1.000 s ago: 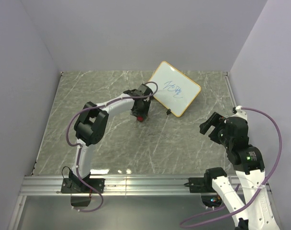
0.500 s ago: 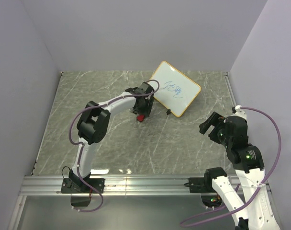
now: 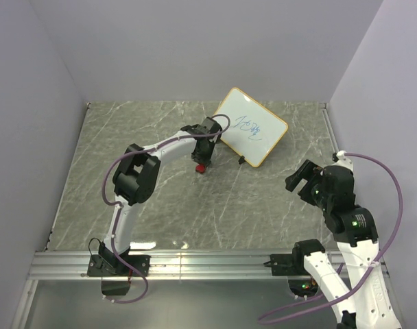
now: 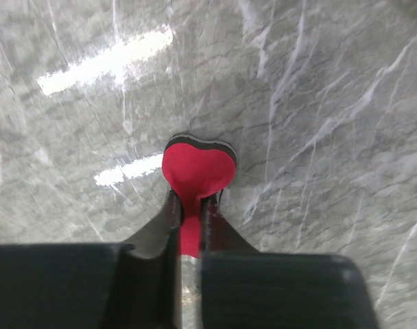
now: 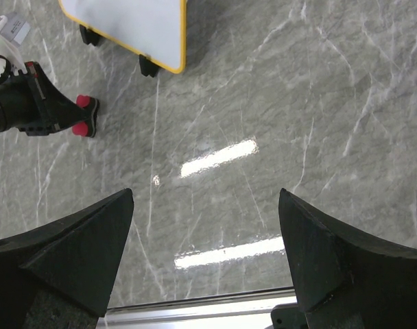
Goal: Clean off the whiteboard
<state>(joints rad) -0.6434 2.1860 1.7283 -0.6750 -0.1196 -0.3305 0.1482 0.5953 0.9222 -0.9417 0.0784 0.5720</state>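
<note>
Bright, even light — glare streaks on table [image 5: 219, 156]; sharp focus.

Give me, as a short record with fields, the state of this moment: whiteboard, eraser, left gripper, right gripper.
whiteboard: at the far side, blue marks not yet erased
eraser: red and black, apart from the whiteboard
left gripper: shut on the eraser
right gripper: open, holds nothing

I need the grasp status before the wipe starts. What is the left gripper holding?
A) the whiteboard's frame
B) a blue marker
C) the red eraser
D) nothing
C: in the left wrist view the left gripper is shut on the red eraser, pinching it from both sides.
</note>
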